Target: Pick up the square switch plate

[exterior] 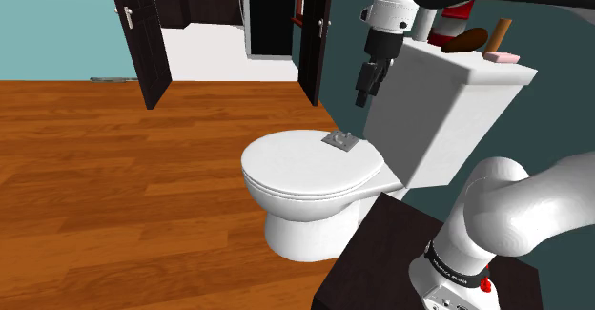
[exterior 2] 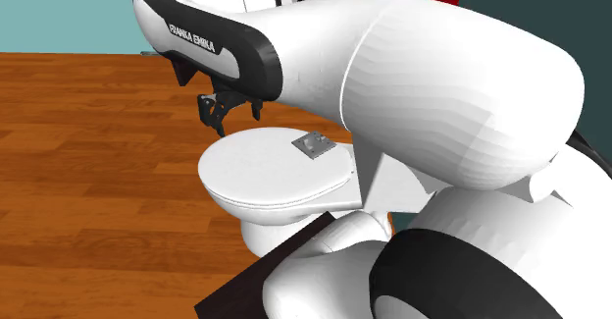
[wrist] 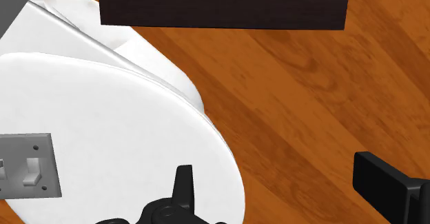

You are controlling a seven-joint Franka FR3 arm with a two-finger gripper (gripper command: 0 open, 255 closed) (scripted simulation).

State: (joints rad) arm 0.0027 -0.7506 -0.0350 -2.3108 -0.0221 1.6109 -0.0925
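My gripper (wrist: 286, 188) is wide open and has hold of nothing. In the wrist view one black finger (wrist: 185, 187) stands over the edge of the white toilet lid (wrist: 117, 119) and the other over the wooden floor (wrist: 296, 98), well apart. The square switch plate (wrist: 24, 166) is grey and lies flat on that lid off to one side of my fingers, not between them. From here I can make out its screw holes and a small raised switch, which the other views leave as a grey patch. The shoulder view places the switch plate (exterior: 340, 141) at the back of the lid (exterior: 300, 170), just beside the white tank (exterior: 443, 108). There my gripper (exterior: 367, 96) hangs in the air above and apart from the plate, pointing down. That view also shows me a brown lump (exterior: 465, 41) and a pink bar (exterior: 501, 57) on the tank top. In the second exterior view my own white arm (exterior 2: 441, 81) covers the tank. There the gripper (exterior 2: 233, 119) hangs over the lid's far side and the plate (exterior 2: 314, 145) lies nearer the arm.
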